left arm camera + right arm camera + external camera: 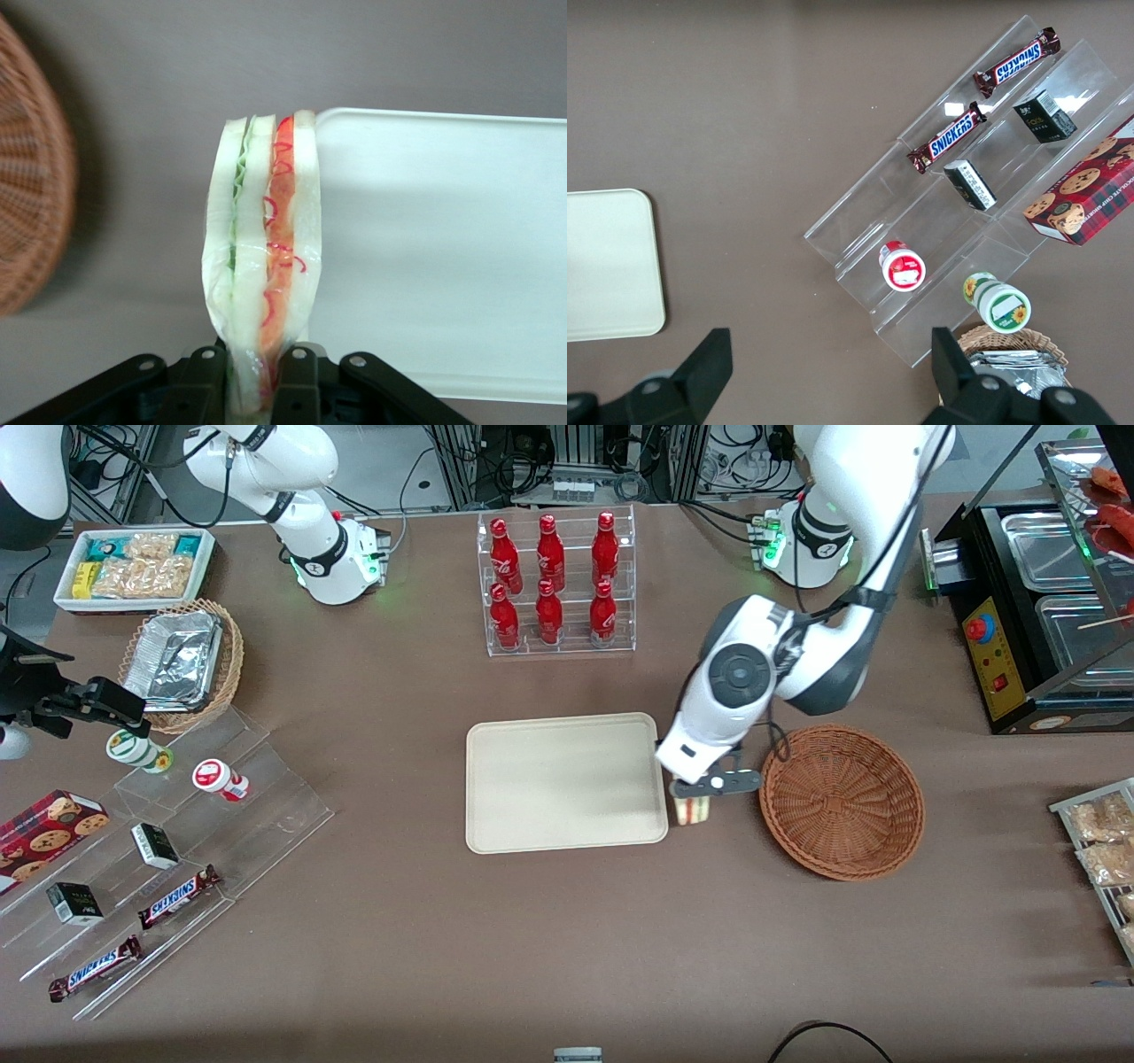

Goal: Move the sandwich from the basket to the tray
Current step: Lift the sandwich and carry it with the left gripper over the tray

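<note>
My left gripper (695,790) is shut on the sandwich (693,810), a clear-wrapped wedge of white bread with red and green filling. It holds the sandwich in the air between the reddish-brown wicker basket (842,801) and the cream tray (565,782), just off the tray's edge. In the left wrist view the sandwich (263,261) stands up out of the gripper (257,381), with the tray (443,248) beside it and the basket's rim (31,177) at the frame's edge. The basket shows nothing in it. The tray's surface is bare.
A clear rack of red bottles (555,583) stands farther from the front camera than the tray. A black food warmer (1036,611) stands at the working arm's end. Clear stepped shelves with snacks (159,868) and a tan basket of foil trays (182,660) lie toward the parked arm's end.
</note>
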`<action>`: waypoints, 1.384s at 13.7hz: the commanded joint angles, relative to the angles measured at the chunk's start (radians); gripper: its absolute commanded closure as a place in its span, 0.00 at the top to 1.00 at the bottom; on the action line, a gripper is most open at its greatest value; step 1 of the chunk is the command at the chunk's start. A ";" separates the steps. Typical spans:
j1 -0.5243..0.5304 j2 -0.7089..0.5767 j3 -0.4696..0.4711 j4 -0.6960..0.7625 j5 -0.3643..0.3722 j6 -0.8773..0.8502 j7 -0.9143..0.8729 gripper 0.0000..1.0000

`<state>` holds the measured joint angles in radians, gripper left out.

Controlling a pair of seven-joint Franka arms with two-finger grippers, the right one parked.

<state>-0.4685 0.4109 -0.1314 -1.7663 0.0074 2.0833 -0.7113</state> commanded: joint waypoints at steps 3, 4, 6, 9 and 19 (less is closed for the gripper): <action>-0.107 0.173 0.013 0.201 0.005 -0.040 -0.100 0.00; -0.126 0.213 0.013 0.250 0.008 -0.040 -0.129 0.00; -0.156 0.273 0.013 0.315 0.011 -0.039 -0.168 0.00; -0.209 0.318 0.016 0.353 0.014 0.013 -0.217 0.00; -0.277 0.384 0.019 0.413 0.049 0.037 -0.306 0.00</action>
<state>-0.7243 0.7771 -0.1279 -1.3832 0.0377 2.1254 -0.9739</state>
